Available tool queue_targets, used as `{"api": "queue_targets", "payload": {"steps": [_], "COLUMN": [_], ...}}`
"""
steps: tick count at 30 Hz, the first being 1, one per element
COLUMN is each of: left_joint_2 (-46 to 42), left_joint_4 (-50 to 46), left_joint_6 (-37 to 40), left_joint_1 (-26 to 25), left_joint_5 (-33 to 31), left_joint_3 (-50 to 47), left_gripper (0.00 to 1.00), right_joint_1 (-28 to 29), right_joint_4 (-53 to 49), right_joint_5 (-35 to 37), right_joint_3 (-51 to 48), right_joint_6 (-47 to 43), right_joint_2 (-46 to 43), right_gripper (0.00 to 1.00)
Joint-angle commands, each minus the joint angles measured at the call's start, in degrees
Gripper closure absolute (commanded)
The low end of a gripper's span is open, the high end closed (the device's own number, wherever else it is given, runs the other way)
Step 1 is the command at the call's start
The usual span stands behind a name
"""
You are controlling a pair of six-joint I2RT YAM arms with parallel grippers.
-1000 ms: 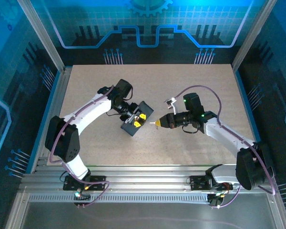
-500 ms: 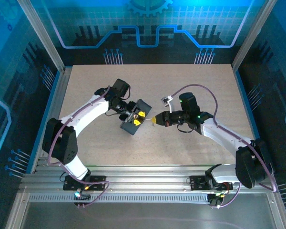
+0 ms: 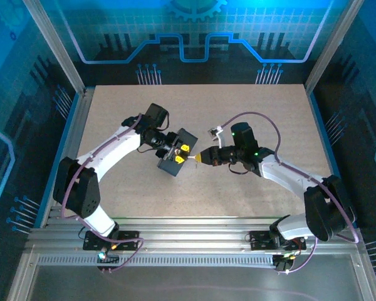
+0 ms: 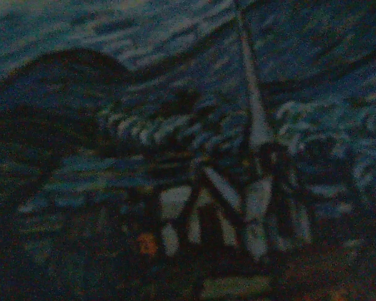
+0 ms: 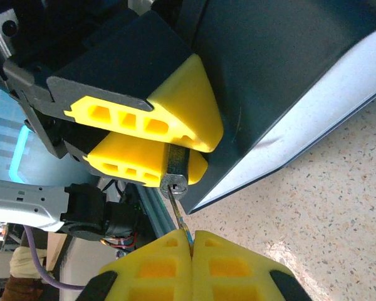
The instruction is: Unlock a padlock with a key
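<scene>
The padlock (image 5: 175,172) is a small dark grey block clamped between the yellow fingers (image 5: 175,113) of my left gripper (image 3: 180,154), keyhole end facing the right wrist camera. My right gripper (image 5: 192,251) is shut on the key (image 5: 182,216), a slim silver blade sticking out from between its yellow pads. The key's tip touches the padlock's keyhole face; I cannot tell whether it is inside the slot. In the top view my right gripper (image 3: 198,159) points left at the left gripper, almost touching it.
The dark blue swirl-patterned box (image 3: 173,165) lies on the speckled table (image 3: 250,113) directly under and behind the left gripper. Its dark side (image 5: 282,75) rises just right of the padlock. The left wrist view is dark and blurred, with the box's swirl pattern (image 4: 175,125).
My right gripper has moved left with the key until its tip reached the padlock. The left gripper and box have shifted slightly left.
</scene>
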Motion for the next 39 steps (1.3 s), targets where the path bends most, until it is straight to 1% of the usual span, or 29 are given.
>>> {"api": "queue_targets", "payload": {"steps": [1, 6, 12, 20, 27, 33, 39], "left_joint_2": [-2.68, -2.86, -3.30, -4.43, -4.35, -4.52, -4.79], "left_joint_4": [2.06, 2.31, 2.68, 3.50, 3.25, 3.00, 3.51], "left_joint_6": [-1.45, -1.76, -2.34, -3.69, -3.62, -3.82, -4.77], "left_joint_1": [0.33, 0.37, 0.35, 0.38, 0.37, 0.37, 0.41], "left_joint_5": [2.65, 2.75, 2.62, 1.88, 1.87, 1.35, 0.51], "left_joint_3": [-0.31, -0.34, -0.71, -2.01, -1.66, -1.84, -2.43], "left_gripper": [1.00, 1.00, 1.00, 1.00, 1.00, 1.00, 1.00], "right_joint_1": [1.19, 1.43, 1.71, 1.11, 1.21, 1.26, 1.26], "right_joint_4": [2.88, 4.06, 11.16, 10.68, 11.65, 15.46, 14.81], "right_joint_5": [0.72, 1.51, 0.93, 2.77, 2.96, 2.59, 2.23], "right_joint_3": [-0.51, -0.66, -2.87, -3.92, -3.96, -4.68, -5.15], "right_joint_6": [0.92, 2.13, 7.08, 7.59, 8.77, 9.97, 9.28], "right_joint_2": [1.05, 1.66, 2.46, 1.54, 1.81, 1.54, 0.46], "right_gripper": [1.00, 1.00, 1.00, 1.00, 1.00, 1.00, 1.00]}}
